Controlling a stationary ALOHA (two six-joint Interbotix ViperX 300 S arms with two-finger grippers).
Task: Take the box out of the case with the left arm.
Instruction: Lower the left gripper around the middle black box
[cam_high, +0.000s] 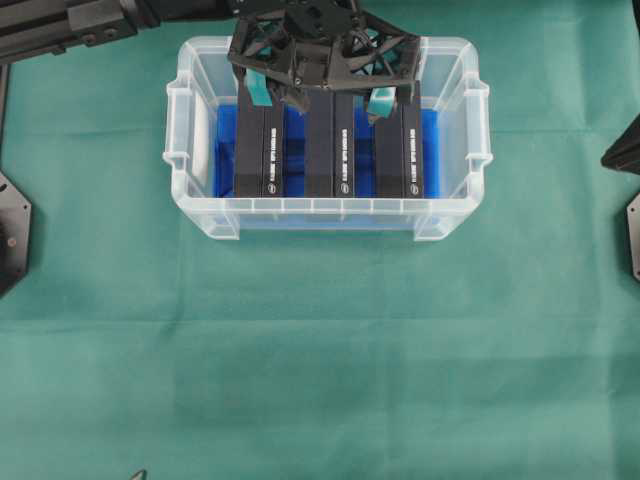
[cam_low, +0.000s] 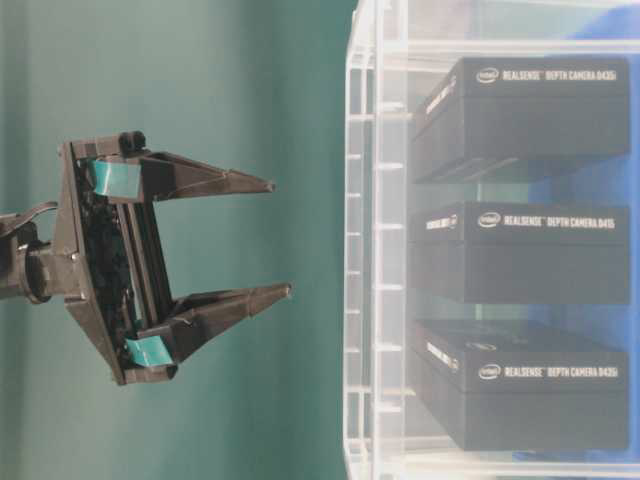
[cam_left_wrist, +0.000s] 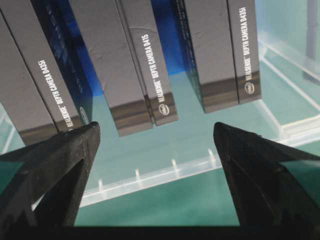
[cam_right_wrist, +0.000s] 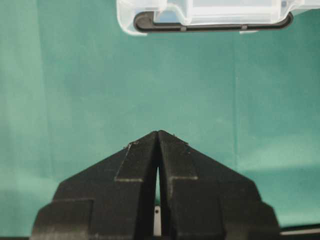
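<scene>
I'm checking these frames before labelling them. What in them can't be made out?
- Far ends of the three boxes, overhead view: hidden under the left gripper.
- Which box the open gripper targets: no view settles it.
- Small print on the box sides, overhead view: too small.
- Right arm, overhead view: cut off by the right edge; only the shut right gripper shows, in its wrist view.
- Case, table-level view: cut off by the edges.
</scene>
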